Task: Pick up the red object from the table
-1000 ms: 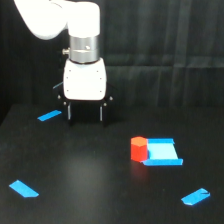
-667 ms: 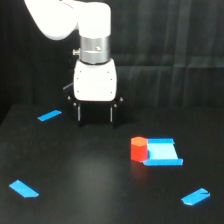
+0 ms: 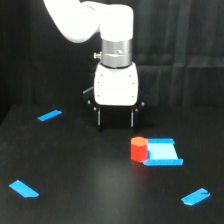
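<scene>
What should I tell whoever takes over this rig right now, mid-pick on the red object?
Gripper: open, empty, fingers pointing down, above the table and not over the target.
Red object: sitting on the table, toward the exterior view's right of the gripper and nearer the camera, untouched. It sits right against the left edge of the flat blue square piece; do not grab that one.
Done: nothing grasped.
Left: line the gripper up over the red object, descend, close, lift.
</scene>
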